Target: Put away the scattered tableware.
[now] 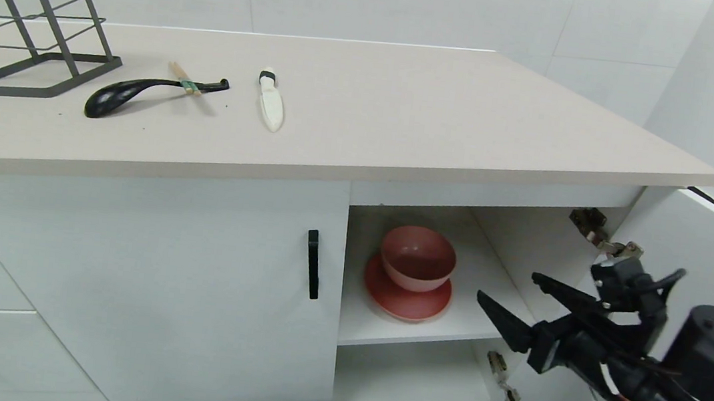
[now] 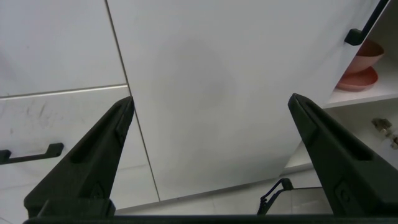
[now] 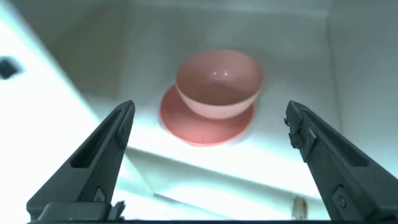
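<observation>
Bowl (image 1: 417, 260) and plate (image 1: 407, 304) look stowed just ahead of your right hand (image 1: 507, 286), wide open and empty; next, reach the spoon (image 1: 119, 95) up-left on the desk (image 1: 440, 116).

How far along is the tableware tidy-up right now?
Done: a pink bowl sits on a pink plate on the open cabinet's shelf. In hand: nothing. The right claw is open and empty in front of that shelf, and the left claw is open facing the closed door. Left: the black spoon, chopsticks and white knife lie on the countertop.
</observation>
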Robot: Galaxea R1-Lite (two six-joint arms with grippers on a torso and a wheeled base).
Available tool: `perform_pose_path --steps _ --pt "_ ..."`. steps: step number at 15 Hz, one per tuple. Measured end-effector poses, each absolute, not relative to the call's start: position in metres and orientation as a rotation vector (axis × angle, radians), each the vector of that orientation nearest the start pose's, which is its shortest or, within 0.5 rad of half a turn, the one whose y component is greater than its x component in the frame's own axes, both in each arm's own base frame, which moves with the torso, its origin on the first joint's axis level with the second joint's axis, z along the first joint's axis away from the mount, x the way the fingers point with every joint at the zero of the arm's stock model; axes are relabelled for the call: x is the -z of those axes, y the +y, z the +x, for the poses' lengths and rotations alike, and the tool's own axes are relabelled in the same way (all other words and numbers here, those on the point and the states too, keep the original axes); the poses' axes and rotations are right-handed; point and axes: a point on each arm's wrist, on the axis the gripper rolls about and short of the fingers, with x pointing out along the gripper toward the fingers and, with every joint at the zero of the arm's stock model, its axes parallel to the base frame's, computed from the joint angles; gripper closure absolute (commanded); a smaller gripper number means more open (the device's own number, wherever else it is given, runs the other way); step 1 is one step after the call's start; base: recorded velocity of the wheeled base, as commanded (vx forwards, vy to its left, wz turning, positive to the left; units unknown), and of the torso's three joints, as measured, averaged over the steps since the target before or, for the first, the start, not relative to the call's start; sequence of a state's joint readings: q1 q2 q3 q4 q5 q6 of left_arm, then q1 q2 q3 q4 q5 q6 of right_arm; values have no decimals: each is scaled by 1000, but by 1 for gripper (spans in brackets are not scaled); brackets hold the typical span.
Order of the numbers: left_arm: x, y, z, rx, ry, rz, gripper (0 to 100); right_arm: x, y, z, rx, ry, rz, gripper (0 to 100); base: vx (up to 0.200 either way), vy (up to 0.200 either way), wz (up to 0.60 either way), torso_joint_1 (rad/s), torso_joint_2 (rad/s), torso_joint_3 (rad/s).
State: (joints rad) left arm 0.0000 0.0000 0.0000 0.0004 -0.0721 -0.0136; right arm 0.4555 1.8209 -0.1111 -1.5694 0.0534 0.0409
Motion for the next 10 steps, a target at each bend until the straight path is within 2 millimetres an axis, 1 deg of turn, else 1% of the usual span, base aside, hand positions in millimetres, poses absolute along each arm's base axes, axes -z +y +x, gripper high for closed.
perform_pose_path --steps 2,4,6,8,10 --pt "-75 -2 -23 71 1 -13 0 -113 88 180 -492 77 26 0 0 0 0 0 0 0" --pt "-75 -2 -23 71 0 -14 0 -125 76 159 -474 55 31 0 0 0 0 0 0 0" --pt "-75 -2 -23 69 1 -16 0 -130 65 139 -454 88 25 0 0 0 0 0 0 0" --pt "-75 -2 -23 69 1 -15 0 -130 49 119 -398 153 20 0 0 0 0 0 0 0" --pt "-75 -2 -23 69 0 -14 0 -128 31 93 -326 189 31 0 0 0 0 0 0 0"
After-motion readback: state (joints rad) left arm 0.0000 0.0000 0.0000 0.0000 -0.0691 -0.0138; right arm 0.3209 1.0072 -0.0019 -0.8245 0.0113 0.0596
